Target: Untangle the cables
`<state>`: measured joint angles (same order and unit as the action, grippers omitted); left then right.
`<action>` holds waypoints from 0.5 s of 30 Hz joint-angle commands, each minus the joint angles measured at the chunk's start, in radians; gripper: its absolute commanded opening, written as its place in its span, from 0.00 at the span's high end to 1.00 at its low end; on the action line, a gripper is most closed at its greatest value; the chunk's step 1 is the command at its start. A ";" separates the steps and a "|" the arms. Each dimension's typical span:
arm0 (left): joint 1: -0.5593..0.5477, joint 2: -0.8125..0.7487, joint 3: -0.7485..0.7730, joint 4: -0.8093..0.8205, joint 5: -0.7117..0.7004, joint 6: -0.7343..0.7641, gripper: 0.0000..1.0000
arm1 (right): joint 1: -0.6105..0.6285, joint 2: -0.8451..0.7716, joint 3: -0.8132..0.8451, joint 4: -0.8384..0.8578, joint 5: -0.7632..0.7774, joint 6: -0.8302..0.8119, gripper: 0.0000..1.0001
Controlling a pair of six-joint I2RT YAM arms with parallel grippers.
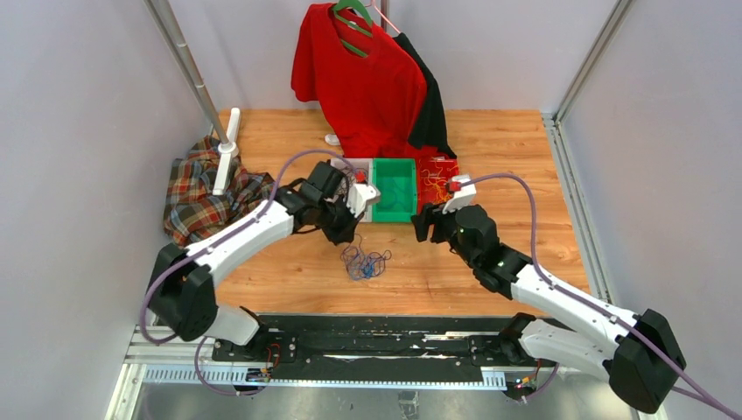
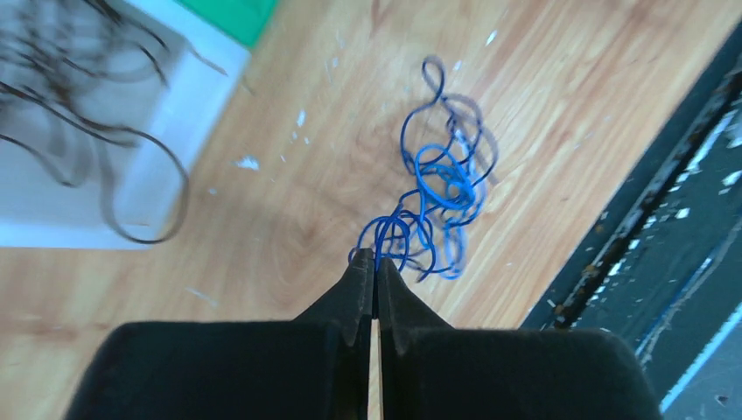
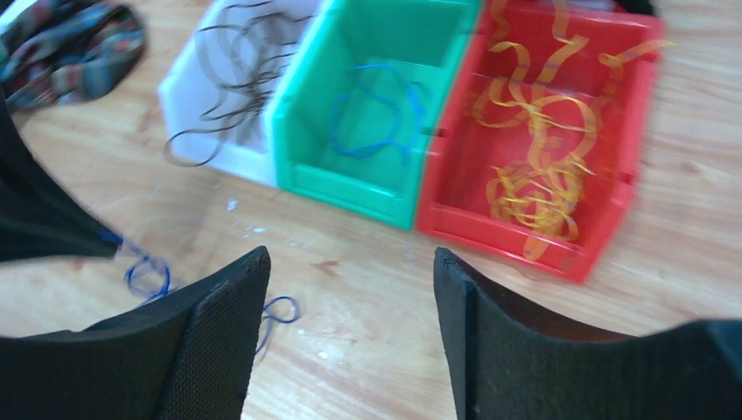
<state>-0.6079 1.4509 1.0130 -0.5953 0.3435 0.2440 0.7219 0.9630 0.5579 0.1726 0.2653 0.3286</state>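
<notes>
On the wooden desk, just in front of three bins: tangle of thin blue wire cables. Left hand pinched together on the tangle's far end. Right hand fingers apart, holding nothing, near the green plastic bin (one loose blue cable inside). Red plastic bin holds curly yellow cables; white plastic bin, thin black cables.

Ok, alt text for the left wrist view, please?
The left pincer is shut at the edge of a tangle of blue cables on the wooden table, apparently pinching one strand. At upper left, blurred black cables spill over a white bin beside a green bin's corner.
</notes>
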 commanded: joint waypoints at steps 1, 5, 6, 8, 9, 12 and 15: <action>0.005 -0.125 0.157 -0.147 0.070 0.041 0.99 | 0.094 0.033 0.017 0.156 -0.162 -0.077 0.29; 0.005 -0.166 0.270 -0.248 0.121 0.073 0.99 | 0.180 0.077 0.079 0.188 -0.218 -0.107 0.27; 0.005 -0.170 0.297 -0.269 0.132 0.084 0.99 | 0.195 0.086 0.096 0.194 -0.231 -0.106 0.27; 0.005 -0.172 0.354 -0.308 0.144 0.095 0.99 | 0.220 0.102 0.126 0.210 -0.242 -0.100 0.27; 0.005 -0.170 0.381 -0.326 0.152 0.099 0.99 | 0.228 0.109 0.136 0.219 -0.247 -0.098 0.27; 0.004 -0.167 0.441 -0.359 0.165 0.093 0.99 | 0.249 0.129 0.163 0.249 -0.261 -0.096 0.26; 0.004 -0.174 0.464 -0.366 0.165 0.085 0.99 | 0.269 0.151 0.186 0.263 -0.259 -0.102 0.26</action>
<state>-0.6052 1.2827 1.4315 -0.8932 0.4732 0.3225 0.9543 1.0908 0.6956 0.3698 0.0296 0.2470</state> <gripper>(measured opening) 0.017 0.737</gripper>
